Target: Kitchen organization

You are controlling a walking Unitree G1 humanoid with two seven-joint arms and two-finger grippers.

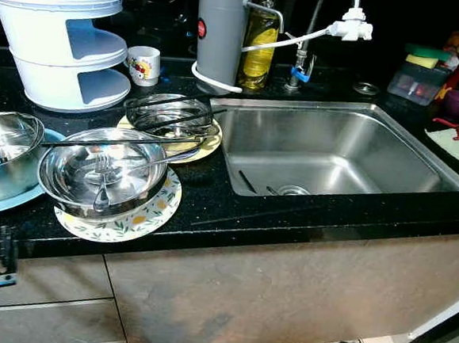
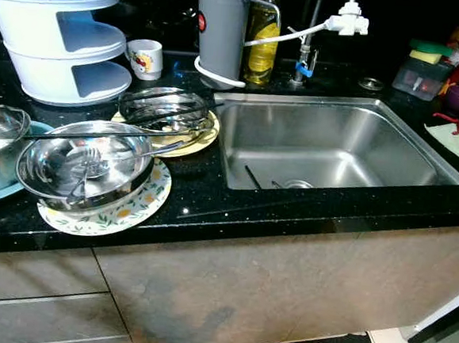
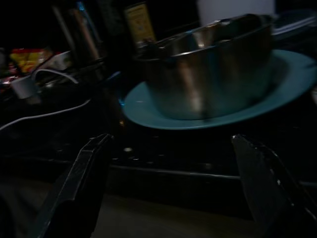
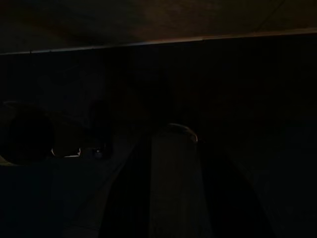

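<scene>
The left hand (image 3: 168, 188) is being held open below the worktop (image 1: 234, 208); the bowl (image 3: 208, 69) is best approached level, by its rim.

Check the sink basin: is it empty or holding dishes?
Empty of dishes. The sink shows bare steel down to the drain; two thin dark utensils lie there.

- The right wrist view is very dark, and most of it cannot be made out.
- A pale, upright, rounded shape (image 4: 174, 183) stands near the middle; its top edge catches a faint glint.
- A thin light line (image 4: 148, 42) crosses the scene, with a dim brownish surface (image 4: 148, 17) beyond it.
- A small bright spot (image 4: 67, 152) sits beside a dark round form (image 4: 27, 136).
</scene>
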